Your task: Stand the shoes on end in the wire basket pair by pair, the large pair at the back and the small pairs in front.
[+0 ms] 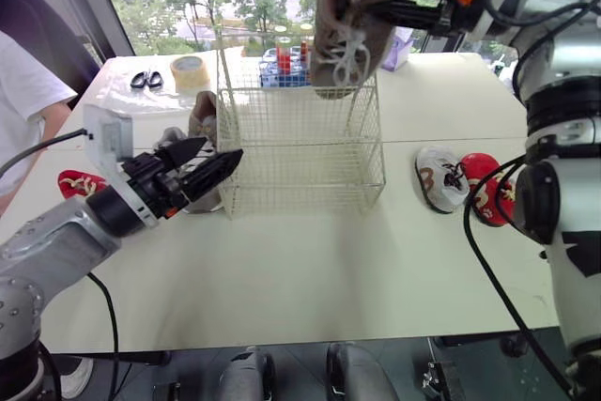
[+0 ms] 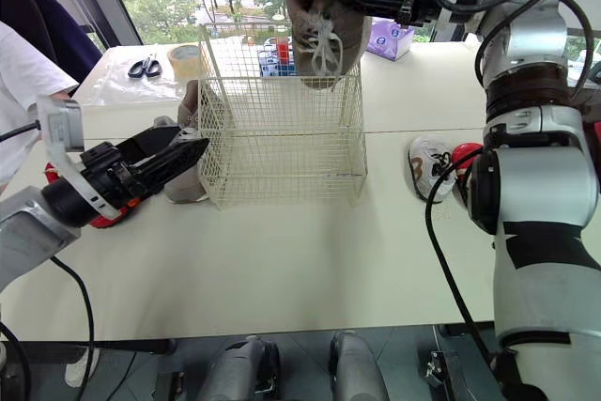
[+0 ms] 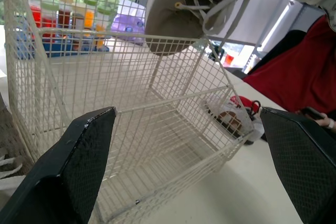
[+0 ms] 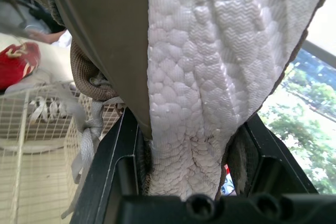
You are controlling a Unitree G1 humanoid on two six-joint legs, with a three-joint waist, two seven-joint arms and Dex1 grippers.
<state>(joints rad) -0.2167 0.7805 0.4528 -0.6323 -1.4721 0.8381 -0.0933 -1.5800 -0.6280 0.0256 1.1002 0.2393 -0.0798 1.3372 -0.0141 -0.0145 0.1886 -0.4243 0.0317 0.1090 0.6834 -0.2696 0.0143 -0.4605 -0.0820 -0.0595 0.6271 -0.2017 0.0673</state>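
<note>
A white table (image 1: 310,269) stands before a window with trees beyond. The wire basket (image 1: 300,152) is set on it at the centre of the frame. At the upper centre, above the basket's rear right corner, a large grey-brown shoe (image 1: 352,7) is held in the air with one end pointing down and its laces dangling. It is clamped between the fingers of the right gripper (image 1: 380,12). The left gripper (image 1: 218,155) is seen left of centre, just beside the basket's left wall, its jaws spread wide with nothing held. Behind it a second grey shoe (image 1: 201,119) stands just beside the basket. At the right, a small white shoe (image 1: 439,178) and a small red shoe (image 1: 488,190) lie touching on the table. A second red shoe (image 1: 78,182) lies at the left edge. Scissors (image 1: 146,80) and a tape roll (image 1: 191,72) are seen at the upper left.
</note>
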